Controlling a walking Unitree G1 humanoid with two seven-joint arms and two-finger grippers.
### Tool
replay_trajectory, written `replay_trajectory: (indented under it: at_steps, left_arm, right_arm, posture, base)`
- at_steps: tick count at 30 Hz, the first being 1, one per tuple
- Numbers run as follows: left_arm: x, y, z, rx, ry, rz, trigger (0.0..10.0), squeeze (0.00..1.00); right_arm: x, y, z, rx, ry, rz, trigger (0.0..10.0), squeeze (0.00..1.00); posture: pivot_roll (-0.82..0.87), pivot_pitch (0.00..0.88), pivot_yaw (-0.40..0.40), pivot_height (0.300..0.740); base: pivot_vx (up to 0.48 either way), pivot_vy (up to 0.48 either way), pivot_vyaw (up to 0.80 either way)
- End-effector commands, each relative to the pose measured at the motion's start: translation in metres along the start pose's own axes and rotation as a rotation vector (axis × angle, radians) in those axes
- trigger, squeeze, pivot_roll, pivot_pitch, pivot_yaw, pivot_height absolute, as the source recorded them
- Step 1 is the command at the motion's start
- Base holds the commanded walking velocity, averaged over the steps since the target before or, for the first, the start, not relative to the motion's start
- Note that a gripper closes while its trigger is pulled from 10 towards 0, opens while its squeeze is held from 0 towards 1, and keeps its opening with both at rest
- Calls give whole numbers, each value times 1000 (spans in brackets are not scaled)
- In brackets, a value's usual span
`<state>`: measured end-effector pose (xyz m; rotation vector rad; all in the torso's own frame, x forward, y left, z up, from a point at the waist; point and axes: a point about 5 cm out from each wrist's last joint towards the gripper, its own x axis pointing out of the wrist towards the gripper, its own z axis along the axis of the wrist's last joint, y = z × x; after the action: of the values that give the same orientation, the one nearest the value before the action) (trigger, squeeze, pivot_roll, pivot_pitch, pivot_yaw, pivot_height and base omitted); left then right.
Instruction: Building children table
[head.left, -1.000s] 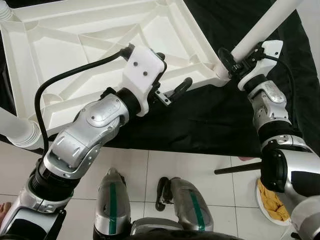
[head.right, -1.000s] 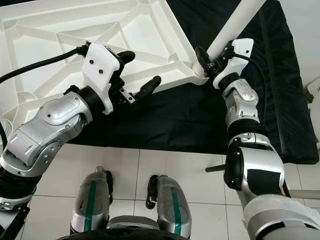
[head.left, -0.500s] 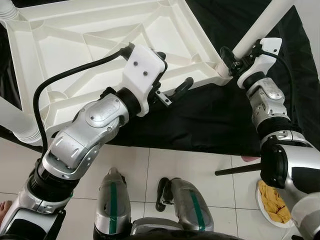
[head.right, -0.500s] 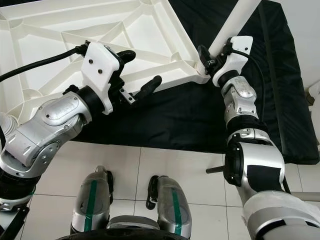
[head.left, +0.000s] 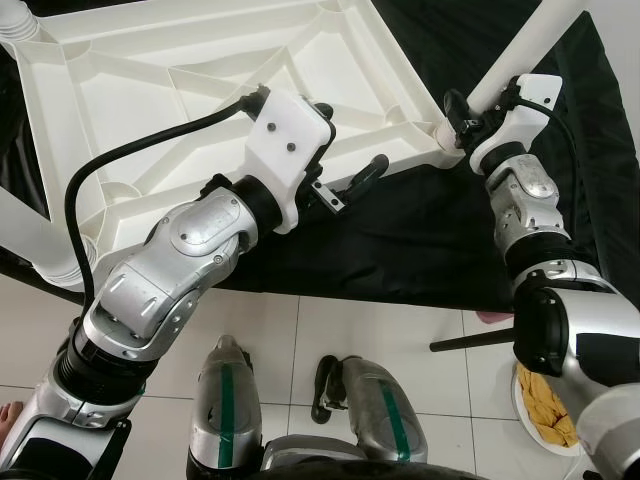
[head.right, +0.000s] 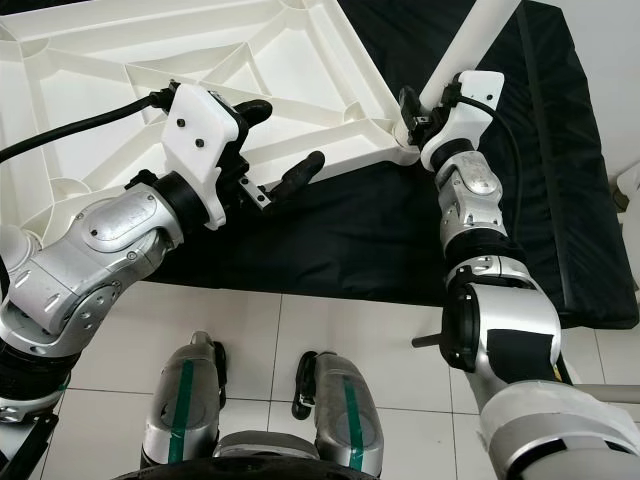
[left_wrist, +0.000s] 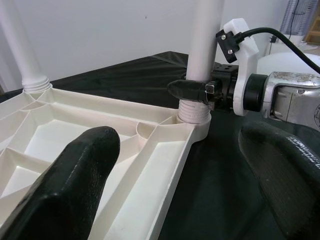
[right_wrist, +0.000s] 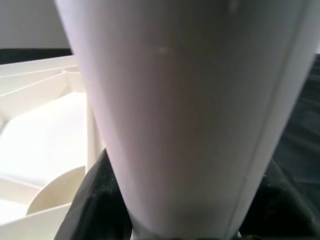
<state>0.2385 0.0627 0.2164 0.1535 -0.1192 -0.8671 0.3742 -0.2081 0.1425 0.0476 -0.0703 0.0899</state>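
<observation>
White plastic tabletop (head.left: 200, 90), flipped underside up w/ its ribbing exposed, is laid across the upper left and centre of the head views, on a black mat (head.left: 420, 230) spread over a raised table above a pale tiled floor (head.left: 330, 330). One white table leg (head.left: 520, 50) is seen rising from the tabletop's corner socket (left_wrist: 192, 117) at upper right of the left eye view, running out toward the top right corner. Two more white legs (head.left: 30, 245) are seen at the left edge and top left corner of that view.

Right gripper (head.left: 462, 108) is positioned at upper right, its black fingers closed around the base of the table leg, just above the threaded collar where it meets the socket; in the left wrist view one finger (left_wrist: 187, 90) is seen wrapped across the leg. In the right wrist view the leg (right_wrist: 190, 115) is shown very close up, w/ dark fingers at its foot.

Left gripper (head.left: 345, 150) is placed at centre frame, fingers spread wide apart and holding nothing; the upper finger is over the tabletop's ribbed surface, the lower finger (head.left: 362, 175) beyond its near edge over the mat. Whether the rim is touched can't be told.

A yellow cloth (head.left: 545, 400) on a white plate is seen at lower right, near a dark rod (head.left: 475, 337) on the floor
</observation>
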Motion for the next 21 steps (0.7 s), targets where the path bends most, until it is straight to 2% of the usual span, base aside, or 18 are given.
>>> replay_trajectory:
  at_steps: [1,4,21]
  left_arm:
    - [-1,-7,3,2,-3,-107,10000,0]
    - [-1,-7,3,1,-2,-110,10000,0]
    - [-2,-8,3,3,-2,-116,10000,0]
  right_arm:
    - [-16,-11,-33,35,137,-98,10000,0]
    - [-18,-10,-38,54,152,-151,10000,0]
    - [-19,-11,-44,77,188,-282,10000,0]
  posture:
    - [164,111,-72,740]
    - [166,111,-71,740]
    - [170,98,-73,740]
  base:
    - [0,0,0]
    - [0,0,0]
    - [0,0,0]
